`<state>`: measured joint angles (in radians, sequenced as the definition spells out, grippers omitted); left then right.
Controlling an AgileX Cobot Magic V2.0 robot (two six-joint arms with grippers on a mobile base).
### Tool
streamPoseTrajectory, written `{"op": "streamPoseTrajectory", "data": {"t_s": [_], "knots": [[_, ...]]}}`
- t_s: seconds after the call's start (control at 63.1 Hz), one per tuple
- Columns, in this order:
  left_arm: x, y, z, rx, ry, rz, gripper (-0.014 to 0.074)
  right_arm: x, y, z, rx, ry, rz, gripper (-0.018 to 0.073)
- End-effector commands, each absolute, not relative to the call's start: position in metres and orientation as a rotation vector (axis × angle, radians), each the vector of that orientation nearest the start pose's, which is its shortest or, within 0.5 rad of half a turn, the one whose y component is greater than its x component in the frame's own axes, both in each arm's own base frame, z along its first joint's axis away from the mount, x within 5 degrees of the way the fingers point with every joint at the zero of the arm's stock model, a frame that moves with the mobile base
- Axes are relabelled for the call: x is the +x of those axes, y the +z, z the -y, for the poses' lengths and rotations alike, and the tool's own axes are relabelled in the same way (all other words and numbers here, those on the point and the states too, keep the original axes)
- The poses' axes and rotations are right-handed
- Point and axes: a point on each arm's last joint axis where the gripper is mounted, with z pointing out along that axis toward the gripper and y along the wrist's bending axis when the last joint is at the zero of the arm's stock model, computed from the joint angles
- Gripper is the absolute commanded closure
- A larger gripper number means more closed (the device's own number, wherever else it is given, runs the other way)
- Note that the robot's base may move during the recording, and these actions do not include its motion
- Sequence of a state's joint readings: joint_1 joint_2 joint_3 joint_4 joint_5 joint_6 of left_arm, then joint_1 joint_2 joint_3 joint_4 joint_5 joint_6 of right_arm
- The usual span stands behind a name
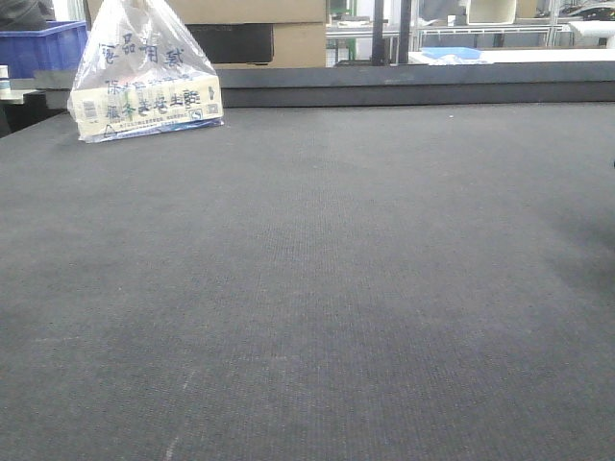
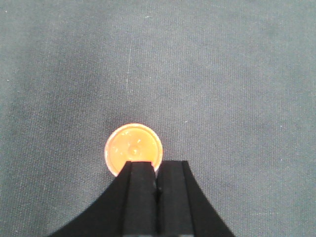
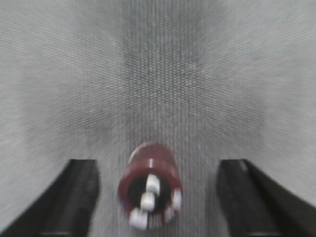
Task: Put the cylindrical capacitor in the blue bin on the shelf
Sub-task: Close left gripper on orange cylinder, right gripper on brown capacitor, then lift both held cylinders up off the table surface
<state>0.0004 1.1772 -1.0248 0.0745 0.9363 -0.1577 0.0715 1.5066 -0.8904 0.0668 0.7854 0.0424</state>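
Note:
The cylindrical capacitor [image 3: 149, 185] is dark red with white terminals on top. It stands on the grey mat between the fingers of my right gripper [image 3: 156, 170], which is open wide and does not touch it; this view is blurred. My left gripper [image 2: 157, 167] is shut with nothing between its fingers, and its tips hang over the near edge of an orange round cap [image 2: 133, 148] lying on the mat. Neither gripper shows in the front view. A blue crate [image 1: 43, 48] stands far back left. Metal framing [image 1: 461, 36] with a pale blue object [image 1: 450, 54] shows far back right; I cannot tell if it is the shelf.
A clear plastic bag holding a printed yellow packet [image 1: 146, 77] stands at the back left of the dark mat [image 1: 317, 288]. A raised dark ledge [image 1: 404, 84] runs along the mat's far edge. Cardboard boxes [image 1: 288, 29] stand behind it.

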Motion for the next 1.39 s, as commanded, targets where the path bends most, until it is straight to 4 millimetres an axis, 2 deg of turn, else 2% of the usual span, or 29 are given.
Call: {"op": "streamPoseTrajectory", "data": {"t_s": [0.0, 0.19, 0.254, 0.301, 0.46, 0.523, 0.618, 0.761, 0.856, 1.03, 1.379], "knots": [[0.229, 0.331, -0.004, -0.164, 0.027, -2.543, 0.0708, 0.274, 0.209, -0.024, 0.011, 0.091, -2.886, 0.0237], [0.229, 0.331, -0.004, -0.164, 0.027, -2.543, 0.0708, 0.276, 0.208, -0.024, 0.012, 0.091, -2.877, 0.0245], [0.229, 0.331, -0.004, -0.164, 0.027, -2.543, 0.0708, 0.276, 0.208, -0.024, 0.012, 0.091, -2.877, 0.0289], [0.229, 0.331, -0.004, -0.164, 0.027, -2.543, 0.0708, 0.275, 0.208, -0.024, 0.012, 0.091, -2.879, 0.0351], [0.229, 0.331, -0.004, -0.164, 0.027, -2.543, 0.0703, 0.275, 0.208, -0.024, 0.012, 0.090, -2.885, 0.0722], [0.229, 0.331, -0.004, -0.164, 0.027, -2.543, 0.0665, 0.275, 0.208, -0.024, 0.012, 0.090, -2.885, 0.0721], [0.229, 0.331, -0.004, -0.164, 0.027, -2.543, 0.0526, 0.275, 0.208, -0.024, 0.012, 0.090, -2.885, 0.0721], [0.230, 0.330, -0.005, -0.151, 0.052, -2.528, 0.0169, 0.275, 0.208, -0.024, 0.014, 0.094, -2.877, 0.0721], [0.232, 0.330, -0.007, -0.144, 0.073, -2.523, -0.0025, 0.276, 0.208, -0.024, 0.017, 0.097, -2.874, 0.0721], [0.247, 0.312, -0.010, -0.116, 0.143, -2.593, 0.0026, 0.276, 0.208, -0.025, 0.031, 0.115, -2.874, 0.0721], [0.278, 0.261, -0.008, -0.125, 0.132, -2.793, 0.0026, 0.276, 0.208, -0.025, 0.032, 0.116, -2.867, 0.0721]]}}
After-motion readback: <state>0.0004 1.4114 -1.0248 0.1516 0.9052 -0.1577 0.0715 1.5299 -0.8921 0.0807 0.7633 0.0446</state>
